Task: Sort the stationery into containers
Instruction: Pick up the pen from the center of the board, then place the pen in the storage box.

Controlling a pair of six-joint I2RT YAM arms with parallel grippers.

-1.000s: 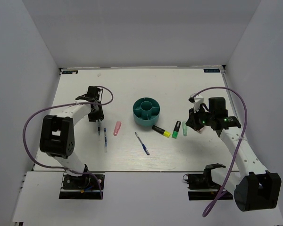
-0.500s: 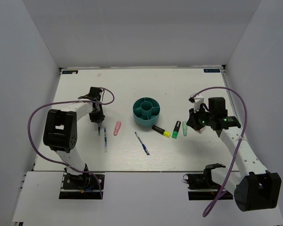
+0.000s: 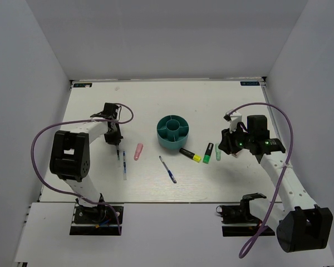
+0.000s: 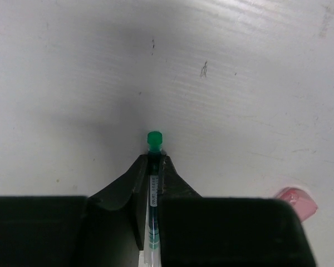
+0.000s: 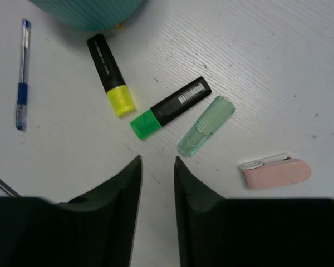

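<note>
Fingers (image 4: 125, 189) of the left gripper (image 4: 154, 162) are pinching a thin clear pen (image 4: 155, 138) with a green end, left of the teal organizer (image 3: 168, 143), while the right gripper (image 5: 157, 161) is gaping, holding nothing.

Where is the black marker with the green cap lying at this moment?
In the top view the green-capped marker lies right of the teal organizer, between the yellow-capped marker and the pale green marker.
</note>
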